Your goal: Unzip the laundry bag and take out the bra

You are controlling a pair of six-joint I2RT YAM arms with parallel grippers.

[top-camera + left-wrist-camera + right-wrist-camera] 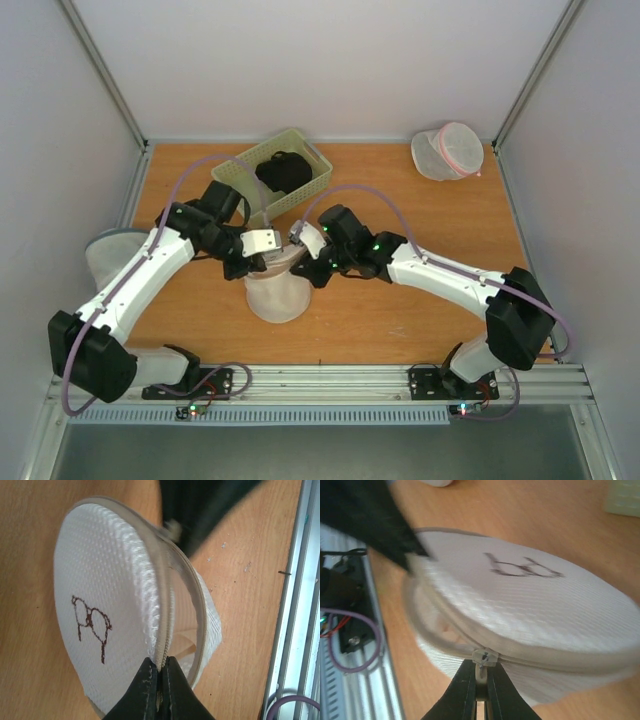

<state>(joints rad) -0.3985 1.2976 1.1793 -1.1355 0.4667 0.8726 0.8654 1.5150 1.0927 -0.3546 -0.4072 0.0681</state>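
Two grippers, the left gripper (160, 664) and the right gripper (481, 669); three mesh bags: one laundry bag (278, 290) between the two grippers, one pink-zipped bag (447, 152) far beyond the right gripper and off to its right, one greyish bag (105, 255) well to the left of the left gripper; one zip pull (485, 657) at the right gripper's fingertips; one basket (240, 165) just beyond the left gripper; one dark item (283, 172) inside it.

Overhead, laundry bag (280, 298) top hidden; contents unseen; dark item (283, 170) in basket (228, 168) unidentifiable.
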